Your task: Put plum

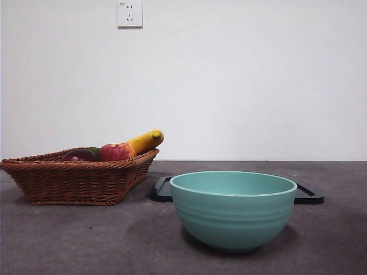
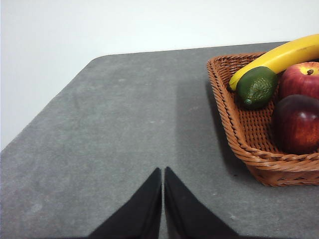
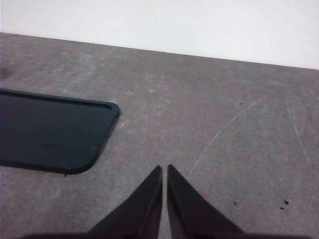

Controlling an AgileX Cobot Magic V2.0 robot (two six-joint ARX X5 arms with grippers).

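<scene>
While both grippers, left (image 2: 163, 172) and right (image 3: 164, 169), were held closed and empty above the table (image 1: 86, 240), the plum (image 1: 78, 155) was seen left of the teal bowl (image 1: 232, 209), in the wicker basket (image 1: 74, 180) beside the apple (image 1: 116, 152)

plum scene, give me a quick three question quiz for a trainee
1. True or false: the plum lies in the wicker basket.
2. Which fruit touches the banana near its end: A the avocado, B the plum, C none?
3. Fill in: the dark flat tray lies behind the teal ____.

Key: 1 true. 2 A. 3 bowl. Neither the left tool nor the right tool holds anything; both are shut above bare table.
</scene>
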